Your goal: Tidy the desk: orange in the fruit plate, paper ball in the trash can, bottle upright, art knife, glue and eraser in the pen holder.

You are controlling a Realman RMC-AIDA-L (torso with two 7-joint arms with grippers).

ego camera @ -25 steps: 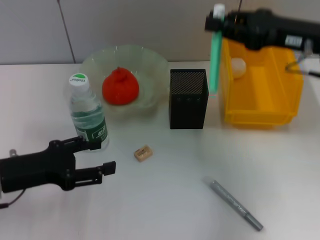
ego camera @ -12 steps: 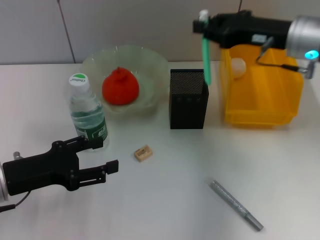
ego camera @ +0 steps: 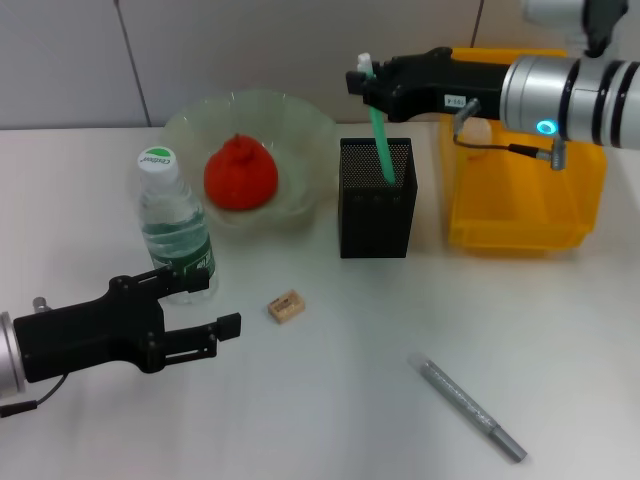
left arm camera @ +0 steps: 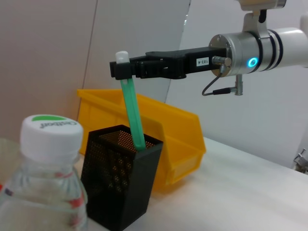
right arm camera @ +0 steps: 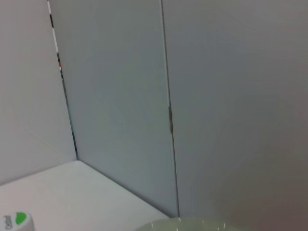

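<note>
My right gripper (ego camera: pixel 365 80) is shut on the glue (ego camera: pixel 382 150), a green stick with a white cap, also seen in the left wrist view as the glue (left arm camera: pixel 132 115). Its lower end dips inside the black mesh pen holder (ego camera: pixel 377 215). The orange (ego camera: pixel 241 173) lies in the fruit plate (ego camera: pixel 300 120). Upright beside the plate is the bottle (ego camera: pixel 175 230). The eraser (ego camera: pixel 286 306) and the grey art knife (ego camera: pixel 470 408) lie on the table. The paper ball (ego camera: pixel 477 131) sits in the yellow trash can (ego camera: pixel 520 200). My left gripper (ego camera: pixel 215 303) is open, low, just left of the eraser.
The trash can stands right next to the pen holder on its right. The bottle is close behind my left gripper's fingers. A grey wall runs behind the table. White tabletop (ego camera: pixel 330 400) lies between the eraser and the art knife.
My right arm has moved left with the glue, from the trash can's edge to above the pen holder, and the stick's lower end is now inside it. The left gripper crept slightly right.
</note>
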